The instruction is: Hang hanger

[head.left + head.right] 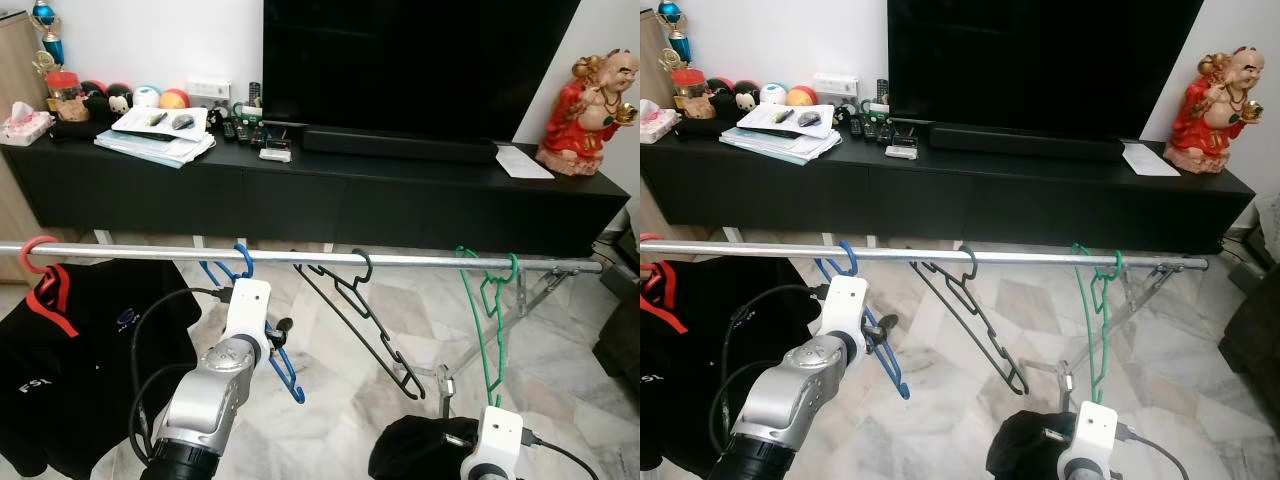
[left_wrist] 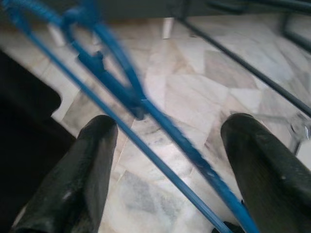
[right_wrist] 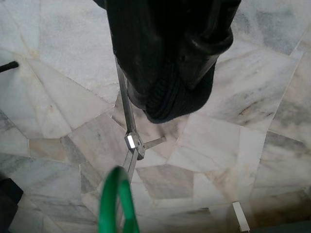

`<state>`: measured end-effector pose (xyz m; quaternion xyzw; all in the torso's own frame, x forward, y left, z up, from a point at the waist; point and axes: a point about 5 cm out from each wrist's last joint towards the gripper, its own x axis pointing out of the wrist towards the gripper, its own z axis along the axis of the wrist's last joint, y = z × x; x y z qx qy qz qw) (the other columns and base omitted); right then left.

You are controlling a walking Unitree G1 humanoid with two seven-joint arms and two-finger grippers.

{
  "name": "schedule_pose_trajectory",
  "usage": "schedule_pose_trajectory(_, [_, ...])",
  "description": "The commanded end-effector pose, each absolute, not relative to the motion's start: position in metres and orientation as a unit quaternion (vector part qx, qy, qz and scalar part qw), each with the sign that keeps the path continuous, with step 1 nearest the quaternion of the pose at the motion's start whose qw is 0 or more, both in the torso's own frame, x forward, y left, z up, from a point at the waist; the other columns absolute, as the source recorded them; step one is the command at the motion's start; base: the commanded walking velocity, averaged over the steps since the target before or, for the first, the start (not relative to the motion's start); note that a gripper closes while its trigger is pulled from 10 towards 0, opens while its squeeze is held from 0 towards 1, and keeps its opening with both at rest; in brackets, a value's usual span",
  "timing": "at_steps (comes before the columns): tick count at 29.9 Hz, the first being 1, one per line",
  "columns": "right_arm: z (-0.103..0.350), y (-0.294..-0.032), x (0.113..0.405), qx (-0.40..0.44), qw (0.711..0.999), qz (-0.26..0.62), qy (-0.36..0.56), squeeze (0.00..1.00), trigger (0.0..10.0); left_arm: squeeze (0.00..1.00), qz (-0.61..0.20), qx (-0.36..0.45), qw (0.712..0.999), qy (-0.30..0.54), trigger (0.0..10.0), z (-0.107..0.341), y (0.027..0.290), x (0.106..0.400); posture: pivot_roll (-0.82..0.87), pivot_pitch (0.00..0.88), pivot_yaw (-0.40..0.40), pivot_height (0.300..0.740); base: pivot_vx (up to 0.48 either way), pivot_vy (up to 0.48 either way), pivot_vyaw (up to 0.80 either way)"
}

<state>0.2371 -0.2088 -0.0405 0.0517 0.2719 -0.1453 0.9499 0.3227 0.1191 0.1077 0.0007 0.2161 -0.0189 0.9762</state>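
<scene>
A blue hanger (image 1: 288,375) hangs by its hook on the silver rail (image 1: 420,260), left of centre. My left gripper (image 1: 277,335) is just below the rail at that hanger. In the left wrist view its black fingers (image 2: 77,170) stand wide apart, open, with the blue hanger's wires (image 2: 160,124) running between them. A black hanger (image 1: 360,310) and a green hanger (image 1: 488,310) hang further right on the rail. My right arm (image 1: 497,440) is low under the green hanger, beside a black cloth bundle (image 1: 415,450); that cloth (image 3: 170,53) covers where its fingers would show.
A red hanger (image 1: 38,250) with a black shirt (image 1: 80,350) hangs at the rail's left end. Behind the rail stands a long black TV console (image 1: 300,190) with clutter and a red statue (image 1: 590,100). The rack's folding brace (image 3: 133,141) stands on marble floor.
</scene>
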Motion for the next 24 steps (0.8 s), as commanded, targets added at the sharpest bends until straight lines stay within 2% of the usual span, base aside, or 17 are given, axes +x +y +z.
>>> schedule_pose_trajectory(1, [-0.037, -0.214, 0.241, 0.044, 0.951, -0.146, 0.269, 0.0, 10.0, 0.0, -0.01, -0.012, 0.978, 0.21, 10.0, 0.11, 0.115, 0.328, 0.15, 0.0, -0.14, 0.74, 0.0, 0.0, 0.0])
schedule_pose_trajectory(12, [-0.048, -0.218, 0.228, 0.053, 0.939, -0.145, 0.308, 0.0, 10.0, 0.0, 0.046, -0.035, 0.979, 0.196, 10.0, 0.119, 0.108, 0.349, 0.13, 0.0, -0.136, 0.74, 0.0, 0.0, 0.0])
schedule_pose_trajectory(24, [-0.052, -0.227, 0.22, 0.056, 0.932, -0.147, 0.327, 0.0, 10.0, 0.0, 0.072, -0.052, 0.972, 0.216, 10.0, 0.109, 0.11, 0.352, 0.13, 0.0, -0.138, 0.74, 0.0, 0.0, 0.0])
